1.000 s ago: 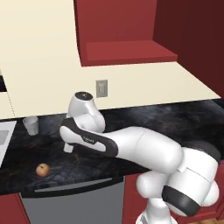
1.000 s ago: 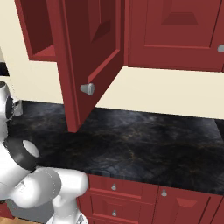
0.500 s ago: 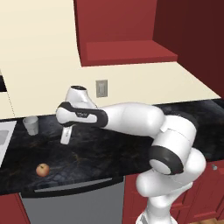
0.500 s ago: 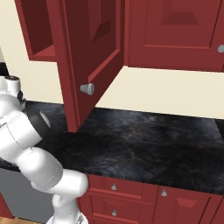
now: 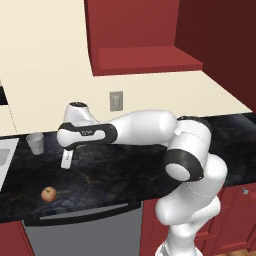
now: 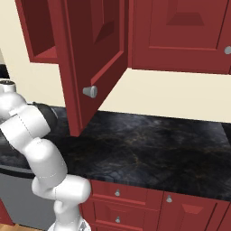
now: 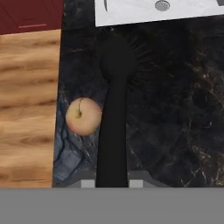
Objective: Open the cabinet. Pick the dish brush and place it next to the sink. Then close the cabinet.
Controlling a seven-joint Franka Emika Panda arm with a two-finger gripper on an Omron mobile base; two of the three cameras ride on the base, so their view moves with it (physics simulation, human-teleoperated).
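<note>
Brush (image 7: 113, 109) is sitting in the gripper (image 7: 112, 183), whose jaws are closed on the thin black handle; the handle is running straight up the hand view, with the round bristly head at its far end. In that view the head is hanging over the dark counter (image 7: 175, 113) just short of the sink (image 7: 131, 11), whose pale flat rim and drain are showing along the top edge. An apple (image 7: 83, 116) is lying on the counter just beside the handle, on the side away from the sink's drain, near the counter's front edge.

From the left base view the arm is reaching across the counter toward the sink (image 5: 6, 159), with the gripper (image 5: 66, 161) pointing down above the stone between a small cup (image 5: 35, 143) and the apple (image 5: 48, 194). The cup is standing near the wall, close to the sink's edge. A wall outlet (image 5: 116, 101) is showing above the arm.

In the right base view the cabinet (image 6: 40, 31) is standing open, its door (image 6: 92, 58) swung out over the counter, the round grey knob (image 6: 90, 91) facing the camera.
</note>
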